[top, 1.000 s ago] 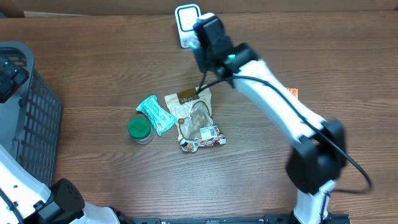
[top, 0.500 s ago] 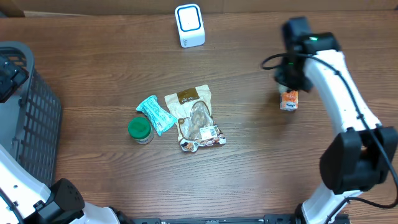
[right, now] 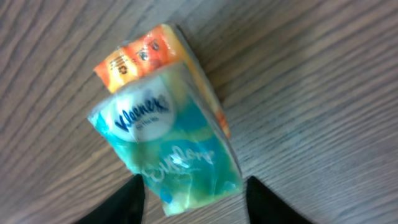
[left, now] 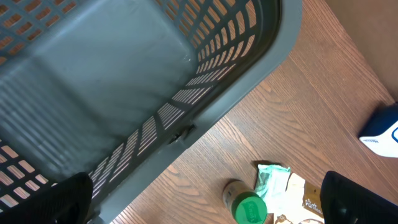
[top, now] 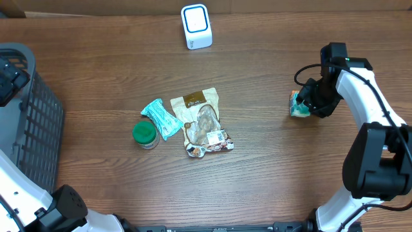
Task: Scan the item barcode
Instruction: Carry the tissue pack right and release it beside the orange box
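Releasing looks like the step in hand. Right gripper (right: 199,200) hangs over a Kleenex tissue pack (right: 168,143), jaws apart on either side of its near end. The pack lies on top of an orange packet; I cannot tell if the pads touch the wrap.

- Nearest the arm bases, below and left of the barcode scanner (top: 196,26): green-lidded jar (top: 145,134), teal packet (top: 161,118) and brown snack pouch (top: 203,122), bunched together.
- Tissue pack (top: 297,104) is well right of the scanner and nearer the bases, with the right gripper (top: 309,103) on it.
- Left gripper (left: 208,202) sits over the grey basket (left: 236,81), far left of the scanner, jaws wide apart and holding nothing.
- Scanner stands at the far edge.

To do it well: open fully, then lift straight up so a pad doesn't drag the soft wrap. For the next item, check where its barcode lies first.

Change: a second ago the right arm reached up against the scanner. Half a second ago it was carrying the pack off to the right with the jaws together. Now the pack is down and the jaws have parted. Bunched items unmoved.
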Robot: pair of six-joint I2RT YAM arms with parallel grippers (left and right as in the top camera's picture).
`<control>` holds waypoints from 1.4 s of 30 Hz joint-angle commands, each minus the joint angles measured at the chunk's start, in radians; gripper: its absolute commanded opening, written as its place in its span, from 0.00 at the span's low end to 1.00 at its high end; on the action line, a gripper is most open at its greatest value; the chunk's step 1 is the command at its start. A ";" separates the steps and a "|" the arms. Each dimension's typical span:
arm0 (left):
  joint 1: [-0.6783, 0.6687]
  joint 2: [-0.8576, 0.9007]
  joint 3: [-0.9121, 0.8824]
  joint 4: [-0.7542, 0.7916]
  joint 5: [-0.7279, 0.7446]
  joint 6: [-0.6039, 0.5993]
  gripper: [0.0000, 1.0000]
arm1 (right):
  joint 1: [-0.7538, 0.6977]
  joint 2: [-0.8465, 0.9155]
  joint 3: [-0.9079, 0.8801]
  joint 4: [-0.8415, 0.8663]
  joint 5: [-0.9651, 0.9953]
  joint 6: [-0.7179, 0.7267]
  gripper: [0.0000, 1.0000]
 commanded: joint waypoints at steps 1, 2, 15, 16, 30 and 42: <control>-0.007 -0.002 0.000 -0.002 0.006 0.015 1.00 | -0.004 -0.002 0.006 0.000 -0.017 -0.026 0.57; -0.007 -0.002 0.000 -0.002 0.006 0.015 1.00 | -0.004 -0.002 0.010 -0.002 -0.017 -0.032 0.57; -0.007 -0.002 0.000 -0.002 0.006 0.015 1.00 | 0.114 -0.002 0.124 -0.028 -0.113 -0.284 0.08; -0.007 -0.002 0.000 -0.002 0.006 0.015 0.99 | 0.127 0.000 0.119 -0.014 -0.105 -0.284 0.04; -0.007 -0.002 0.000 -0.002 0.006 0.015 1.00 | 0.169 0.128 0.032 0.130 -0.021 -0.340 0.04; -0.007 -0.002 0.000 -0.002 0.006 0.015 1.00 | 0.107 0.160 0.032 0.087 0.146 -0.179 0.04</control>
